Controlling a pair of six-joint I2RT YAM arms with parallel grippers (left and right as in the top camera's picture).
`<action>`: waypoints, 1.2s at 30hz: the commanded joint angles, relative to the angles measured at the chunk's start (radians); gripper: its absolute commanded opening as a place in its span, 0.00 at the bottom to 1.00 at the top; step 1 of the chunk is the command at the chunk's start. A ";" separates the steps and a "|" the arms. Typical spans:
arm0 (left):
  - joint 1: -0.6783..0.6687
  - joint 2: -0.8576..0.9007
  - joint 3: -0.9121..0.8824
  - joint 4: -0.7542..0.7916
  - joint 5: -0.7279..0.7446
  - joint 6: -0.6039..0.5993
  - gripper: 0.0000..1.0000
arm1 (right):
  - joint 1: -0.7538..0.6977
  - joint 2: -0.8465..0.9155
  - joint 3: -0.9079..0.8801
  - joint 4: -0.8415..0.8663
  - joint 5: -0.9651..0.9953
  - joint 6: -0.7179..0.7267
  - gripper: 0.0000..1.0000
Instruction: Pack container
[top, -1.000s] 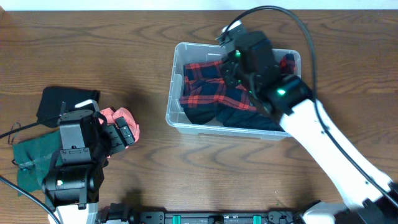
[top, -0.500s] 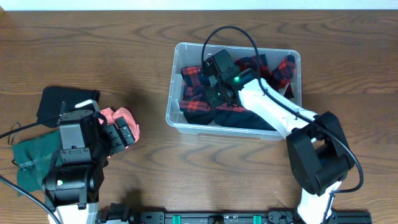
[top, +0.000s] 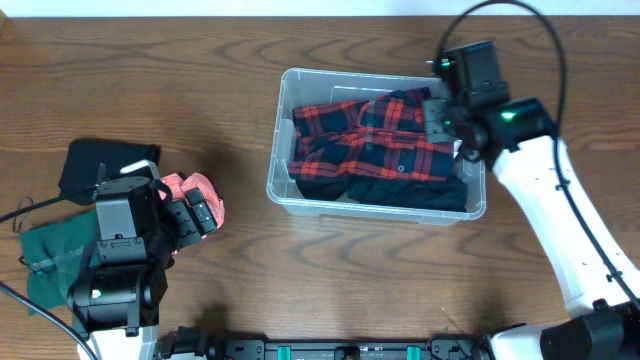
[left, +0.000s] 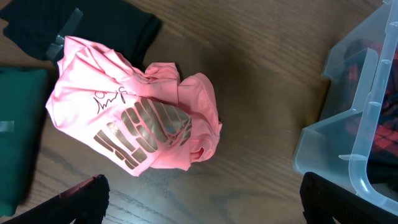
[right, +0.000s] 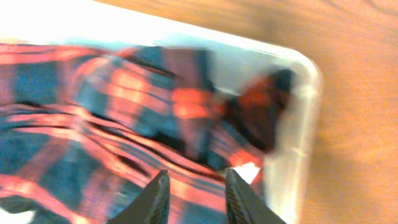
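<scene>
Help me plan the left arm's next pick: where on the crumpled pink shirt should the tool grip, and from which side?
Grip the pink shirt at the raised, bunched folds near its middle, coming straight down. It lies as a loose mound on the table, so a top pinch should gather cloth; the open left tool can span only a fold, not the whole shirt.

Robot manipulation lab bench.
A left arm and a white right arm stand at a wood-grain table with a black rail along its near edge, a clear container and a crumpled pink shirt on it.
</scene>
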 joint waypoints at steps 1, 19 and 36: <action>0.006 0.002 0.017 0.000 -0.011 -0.010 0.98 | -0.035 0.053 -0.069 -0.021 -0.017 0.035 0.25; 0.006 0.002 0.017 0.000 -0.011 -0.010 0.98 | -0.013 0.228 -0.331 0.212 -0.119 0.014 0.33; 0.059 0.032 0.037 0.003 -0.072 -0.081 0.98 | -0.173 -0.100 -0.080 -0.001 -0.055 -0.160 0.84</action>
